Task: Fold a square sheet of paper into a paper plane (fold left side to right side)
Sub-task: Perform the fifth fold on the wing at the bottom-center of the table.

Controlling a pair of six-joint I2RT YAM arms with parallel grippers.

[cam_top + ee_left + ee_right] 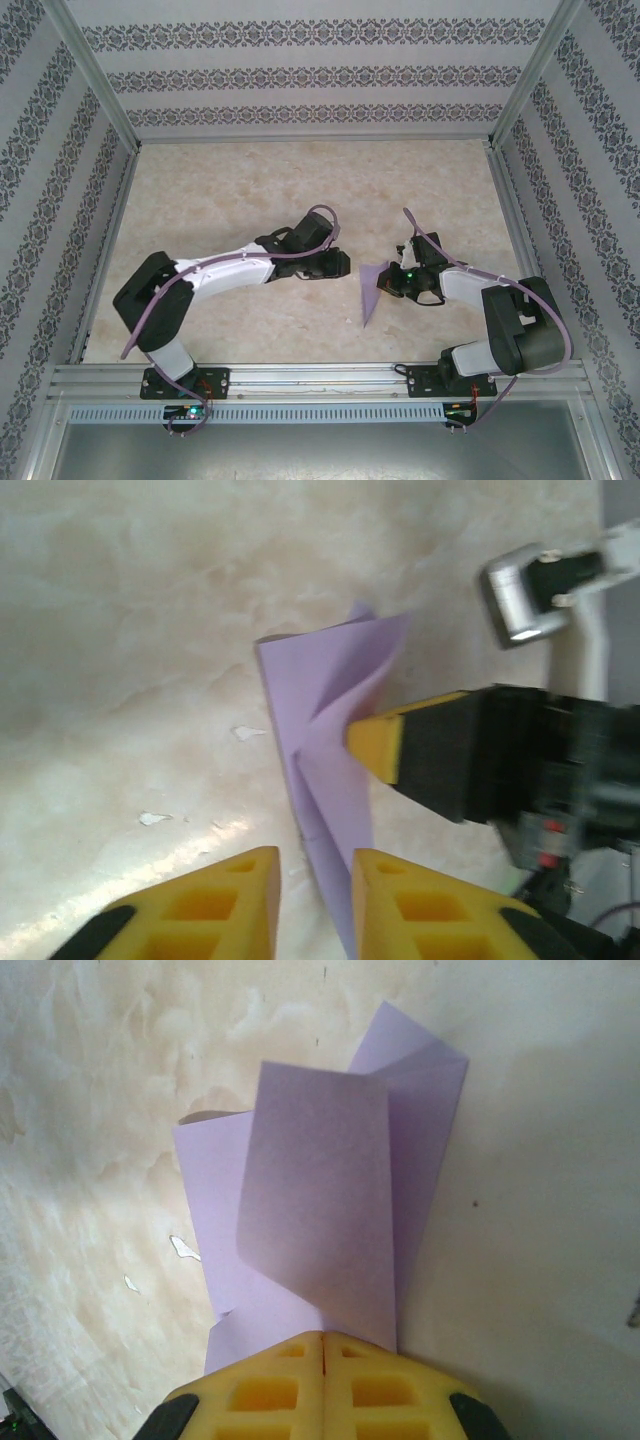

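The lavender paper plane [373, 292] lies on the marbled table between the two arms, a narrow folded dart with its point toward the near edge. My right gripper [323, 1345] is shut on the plane's [320, 1210] edge, with one loose flap curling up in front of the fingers. In the left wrist view the right gripper's yellow fingertip [375, 748] presses on the plane's [335, 780] middle. My left gripper [315, 872] stands slightly open well above the table, left of the wide end, and the paper runs beside its right finger [400, 900]. From above, the left gripper [340, 264] sits just left of the paper.
The marbled table [250, 190] has patterned walls on three sides and a metal rail [320, 380] along the near edge. Small white chips [155, 818] mark the table's surface left of the paper. Both arms meet near the middle.
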